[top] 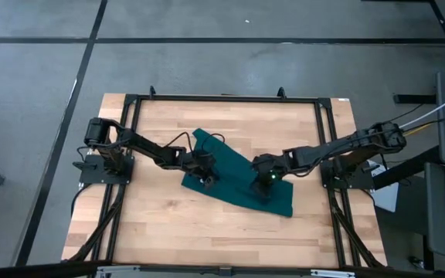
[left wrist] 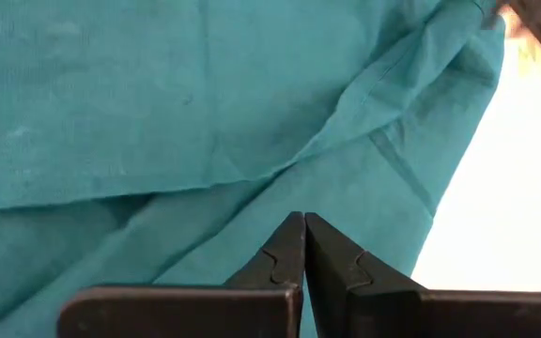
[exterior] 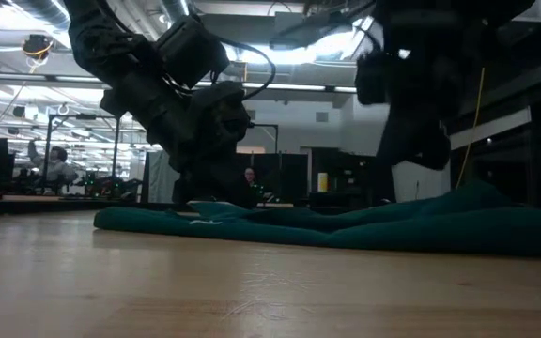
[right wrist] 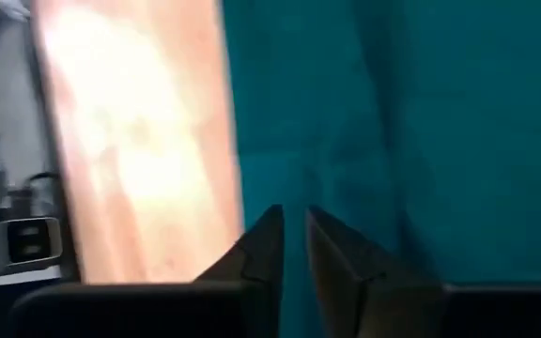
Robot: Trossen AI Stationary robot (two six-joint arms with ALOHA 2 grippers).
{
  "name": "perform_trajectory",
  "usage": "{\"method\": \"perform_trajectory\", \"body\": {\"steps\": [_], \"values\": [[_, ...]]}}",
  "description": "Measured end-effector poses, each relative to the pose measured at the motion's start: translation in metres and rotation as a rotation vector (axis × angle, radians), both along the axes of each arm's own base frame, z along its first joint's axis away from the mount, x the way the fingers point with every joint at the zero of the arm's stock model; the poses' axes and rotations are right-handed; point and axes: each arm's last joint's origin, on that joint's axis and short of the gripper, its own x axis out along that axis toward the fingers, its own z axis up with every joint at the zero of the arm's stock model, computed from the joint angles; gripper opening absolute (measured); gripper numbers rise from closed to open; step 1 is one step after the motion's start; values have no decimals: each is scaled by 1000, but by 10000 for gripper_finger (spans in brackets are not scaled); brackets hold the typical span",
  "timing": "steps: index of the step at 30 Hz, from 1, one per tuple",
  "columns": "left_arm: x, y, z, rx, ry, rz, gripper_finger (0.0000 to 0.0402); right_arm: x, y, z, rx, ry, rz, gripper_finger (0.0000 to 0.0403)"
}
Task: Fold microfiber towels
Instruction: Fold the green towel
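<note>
High view: towel lies under closed left gripper and slightly parted right gripper.

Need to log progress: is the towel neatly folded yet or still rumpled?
Still rumpled. The teal microfiber towel lies diagonally on the table with overlapping layers and wrinkles, not a squared fold.

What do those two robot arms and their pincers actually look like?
Both are slim, black, jointed arms trailing thin dark cables. The left gripper and right gripper each end in two flat, black, wedge-shaped fingers tapering to points. A small green light glows near the right arm's wrist.
</note>
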Motion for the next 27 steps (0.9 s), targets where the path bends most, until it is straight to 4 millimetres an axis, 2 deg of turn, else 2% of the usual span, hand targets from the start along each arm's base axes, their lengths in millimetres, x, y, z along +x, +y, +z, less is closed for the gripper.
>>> {"method": "perform_trajectory", "body": {"steps": [5,10,14,18,23,27], "values": [[0,-10,0,-15,-3,-10,2,-3,8,-27,-15,169,5,20],[-1,-30,1,-5,-6,-26,2,-1,8,-40,-40,221,-58,38],[-4,-43,0,4,8,-20,1,2,17,-37,24,187,-78,80],[-5,-39,-2,27,29,38,2,9,45,-27,161,56,-80,107],[-4,-28,-2,37,28,58,1,4,75,-22,237,19,-111,100],[-3,-26,-1,37,14,57,2,2,72,-14,172,-38,-218,81]]}}
